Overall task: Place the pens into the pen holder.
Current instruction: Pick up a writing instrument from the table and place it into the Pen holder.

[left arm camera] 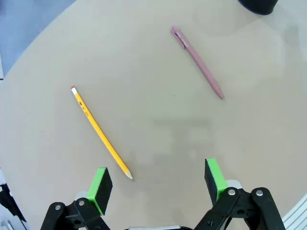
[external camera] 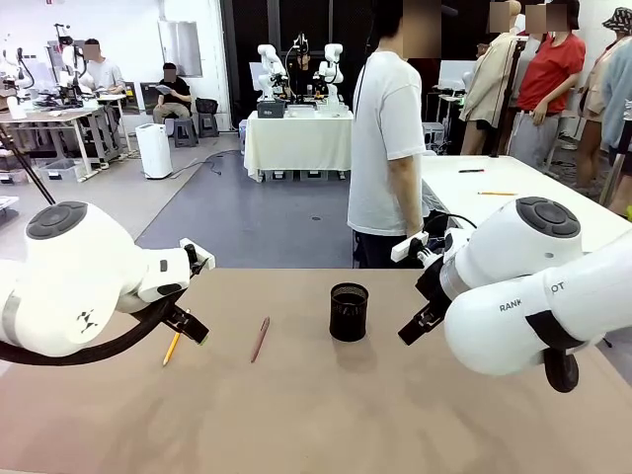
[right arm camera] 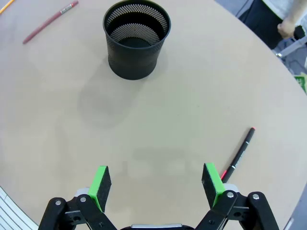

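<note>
Left gripper (left arm camera: 158,184): hangs above the tan table (left arm camera: 158,120), fingers spread wide, nothing held. Yellow pencil (left arm camera: 100,133): lies flat, sharpened tip just inside the green pad on the picture's left, shaft running ahead of the fingers and outward, eraser end farthest off. Pink pen (left arm camera: 197,62): lies flat farther ahead, on the other pad's side, well apart from the pencil. Pen holder (right arm camera: 136,40): stands upright on the table well ahead of the right gripper (right arm camera: 156,184), nearer the line of its left-hand pad. Right gripper: fingers likewise wide open, nothing between the pads. Black pen with red tip (right arm camera: 238,154): lies flat, near end just outside the right-hand pad, shaft angling ahead and outward.
</note>
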You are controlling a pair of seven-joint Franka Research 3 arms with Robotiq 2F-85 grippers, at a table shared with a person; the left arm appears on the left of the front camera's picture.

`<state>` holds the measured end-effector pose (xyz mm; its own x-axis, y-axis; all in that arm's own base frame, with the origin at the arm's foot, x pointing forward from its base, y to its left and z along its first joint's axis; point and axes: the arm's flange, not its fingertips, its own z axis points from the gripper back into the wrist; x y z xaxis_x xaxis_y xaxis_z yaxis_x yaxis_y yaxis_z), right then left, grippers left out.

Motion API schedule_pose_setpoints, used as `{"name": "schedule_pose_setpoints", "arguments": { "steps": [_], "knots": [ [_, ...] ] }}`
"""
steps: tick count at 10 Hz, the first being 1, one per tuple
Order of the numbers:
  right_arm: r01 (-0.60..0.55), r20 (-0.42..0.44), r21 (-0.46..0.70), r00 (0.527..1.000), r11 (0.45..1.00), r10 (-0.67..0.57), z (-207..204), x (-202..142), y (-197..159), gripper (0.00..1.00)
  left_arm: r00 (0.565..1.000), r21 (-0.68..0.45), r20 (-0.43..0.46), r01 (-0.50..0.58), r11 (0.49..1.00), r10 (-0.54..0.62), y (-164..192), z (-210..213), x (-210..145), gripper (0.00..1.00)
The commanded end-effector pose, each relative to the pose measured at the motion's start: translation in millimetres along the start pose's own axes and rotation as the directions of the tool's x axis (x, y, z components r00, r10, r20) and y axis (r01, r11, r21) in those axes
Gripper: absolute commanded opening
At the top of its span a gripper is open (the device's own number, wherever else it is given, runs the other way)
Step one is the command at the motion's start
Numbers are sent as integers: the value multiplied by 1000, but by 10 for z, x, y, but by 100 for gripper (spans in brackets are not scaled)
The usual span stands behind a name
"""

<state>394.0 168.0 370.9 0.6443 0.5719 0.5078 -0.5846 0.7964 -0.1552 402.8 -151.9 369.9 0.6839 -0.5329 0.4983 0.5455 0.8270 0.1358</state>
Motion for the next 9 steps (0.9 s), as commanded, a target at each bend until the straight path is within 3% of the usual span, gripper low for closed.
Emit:
{"name": "schedule_pose_setpoints", "arguments": {
  "steps": [1, 2, 5, 8, 9],
  "knots": [
    [0, 0, 0, 1000, 1000, 0, 0, 0, 0, 100, 1000, 0, 0, 0, 1000, 0, 0, 0, 0, 100],
    [-13, 17, 48, 1000, 999, 12, -12, 22, -27, 100, 999, -10, 1, 38, 999, -38, 5, 24, -26, 100],
    [-4, 43, 222, 999, 975, -5, 76, 164, -6, 100, 972, -21, 128, 200, 980, -195, -98, 233, -134, 100],
    [-29, 91, 288, 996, 957, 3, 279, 342, -67, 100, 879, 20, 324, 364, 931, -351, -187, 440, -408, 100],
    [-26, 90, 253, 996, 967, 4, 369, 389, -114, 100, 874, -11, 327, 383, 924, -359, -206, 517, -493, 100]
  ]
}}
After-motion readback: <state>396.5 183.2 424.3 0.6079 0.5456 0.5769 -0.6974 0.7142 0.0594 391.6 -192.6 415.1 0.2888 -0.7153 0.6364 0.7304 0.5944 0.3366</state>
